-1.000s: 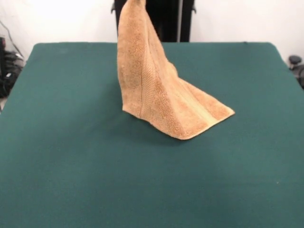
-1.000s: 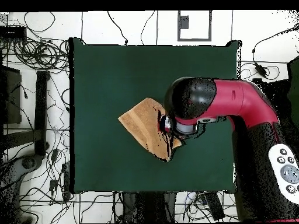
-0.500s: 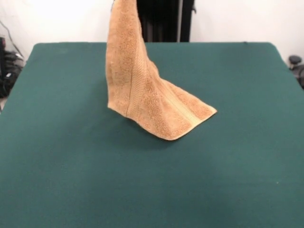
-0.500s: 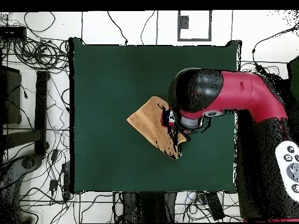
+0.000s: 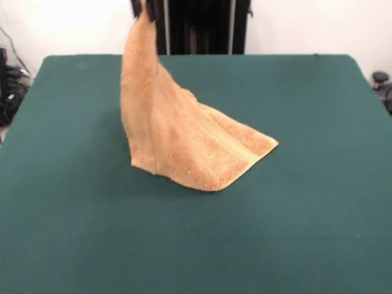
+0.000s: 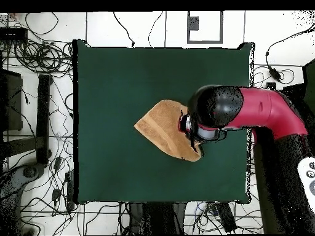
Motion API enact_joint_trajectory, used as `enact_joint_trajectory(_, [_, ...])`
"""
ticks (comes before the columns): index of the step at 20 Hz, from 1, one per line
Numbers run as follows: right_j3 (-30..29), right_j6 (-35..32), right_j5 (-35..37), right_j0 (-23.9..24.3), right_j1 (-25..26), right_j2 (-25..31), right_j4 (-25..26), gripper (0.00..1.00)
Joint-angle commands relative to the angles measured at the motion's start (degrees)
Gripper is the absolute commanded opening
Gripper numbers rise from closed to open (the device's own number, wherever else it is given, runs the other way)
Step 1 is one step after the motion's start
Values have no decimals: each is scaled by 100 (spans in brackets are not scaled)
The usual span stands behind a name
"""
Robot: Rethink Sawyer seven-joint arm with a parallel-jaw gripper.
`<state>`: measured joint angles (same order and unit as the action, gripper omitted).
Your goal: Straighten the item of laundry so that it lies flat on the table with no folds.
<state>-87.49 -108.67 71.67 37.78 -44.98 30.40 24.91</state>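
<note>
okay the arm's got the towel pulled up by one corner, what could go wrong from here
The towel hangs from the gripper at the front view's top edge, its lower part dragging on the table. Released from here, the raised part would likely slump onto the rest and fold. Its draped creases may also stay unless it is pulled taut.

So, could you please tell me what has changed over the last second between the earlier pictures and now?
In the front view, the towel's lifted top has been carried leftward, and the cloth now fans wider, its low edges dragged left along the table. Overhead, the arm has swung toward the picture's right. The end effector keeps its hold on the towel's top corner. The towel remains partly raised, not flat.
</note>
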Motion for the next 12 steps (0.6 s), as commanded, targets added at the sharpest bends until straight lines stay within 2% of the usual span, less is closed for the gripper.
enact_joint_trajectory(1, [-1225,1915,-1881,209,402,542,1054,0])
enact_joint_trajectory(6, [-1421,1898,-2770,426,649,537,1753,0])
enact_joint_trajectory(12, [-1631,1625,-3505,702,1024,647,2143,0])
